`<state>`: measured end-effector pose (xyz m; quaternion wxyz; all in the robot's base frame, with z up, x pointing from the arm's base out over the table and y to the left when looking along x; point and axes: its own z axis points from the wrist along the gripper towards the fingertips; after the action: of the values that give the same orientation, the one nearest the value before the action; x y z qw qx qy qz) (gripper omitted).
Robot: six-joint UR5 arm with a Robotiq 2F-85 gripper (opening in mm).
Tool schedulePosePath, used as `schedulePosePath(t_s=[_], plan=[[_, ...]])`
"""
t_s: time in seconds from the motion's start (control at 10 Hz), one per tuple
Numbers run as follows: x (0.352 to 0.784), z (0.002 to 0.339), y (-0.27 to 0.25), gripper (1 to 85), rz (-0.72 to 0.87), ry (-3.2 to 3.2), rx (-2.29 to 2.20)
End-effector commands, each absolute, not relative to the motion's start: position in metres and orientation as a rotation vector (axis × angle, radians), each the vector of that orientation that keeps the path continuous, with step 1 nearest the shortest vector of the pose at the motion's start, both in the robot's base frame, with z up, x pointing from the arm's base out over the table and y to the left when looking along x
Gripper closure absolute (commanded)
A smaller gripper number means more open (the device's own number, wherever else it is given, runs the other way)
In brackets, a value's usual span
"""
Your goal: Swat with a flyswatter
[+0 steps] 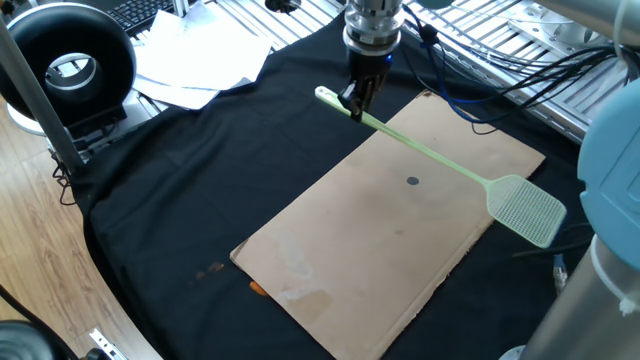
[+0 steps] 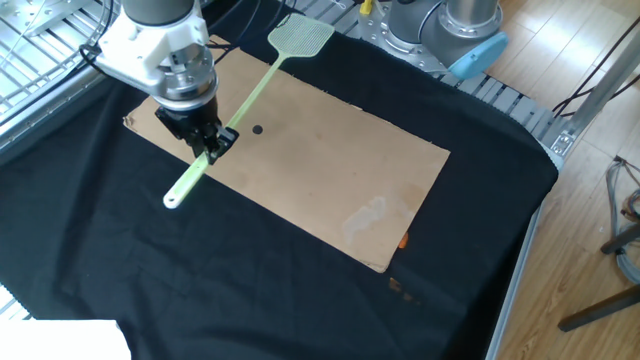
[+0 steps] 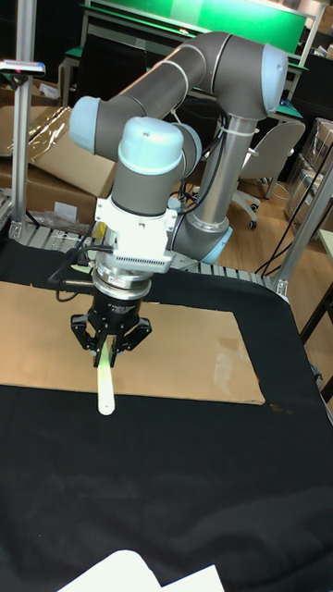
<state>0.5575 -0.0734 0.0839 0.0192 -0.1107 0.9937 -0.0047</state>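
Note:
The pale green flyswatter (image 1: 440, 160) lies slanted over a brown cardboard sheet (image 1: 390, 240). Its mesh head (image 1: 526, 210) hangs past the sheet's far right corner; in the other fixed view the head (image 2: 300, 37) sits at the top. My gripper (image 1: 356, 104) is shut on the flyswatter's handle close to its butt end (image 2: 176, 197). The same grip shows in the other fixed view (image 2: 210, 147) and the tall fixed view (image 3: 109, 349), where the handle end (image 3: 105, 393) pokes down below the fingers. A small dark dot (image 1: 413, 181) marks the cardboard.
Black cloth (image 1: 200, 190) covers the table. White papers (image 1: 205, 65) and a black ring-shaped device (image 1: 68, 60) lie at the back left. Cables (image 1: 500, 85) run behind the cardboard. The arm's blue-grey base (image 2: 470, 45) stands at the table's far side.

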Motion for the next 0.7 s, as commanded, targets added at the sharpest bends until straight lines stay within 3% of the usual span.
schedulePosePath(t_s=[0.0,0.2,0.6], plan=[[0.563,0.078,-0.07,84.3,0.03,3.072,-0.351],[0.535,0.088,-0.082,84.3,0.003,3.076,-0.35],[0.528,0.09,-0.092,84.3,-0.006,3.044,-0.363]])
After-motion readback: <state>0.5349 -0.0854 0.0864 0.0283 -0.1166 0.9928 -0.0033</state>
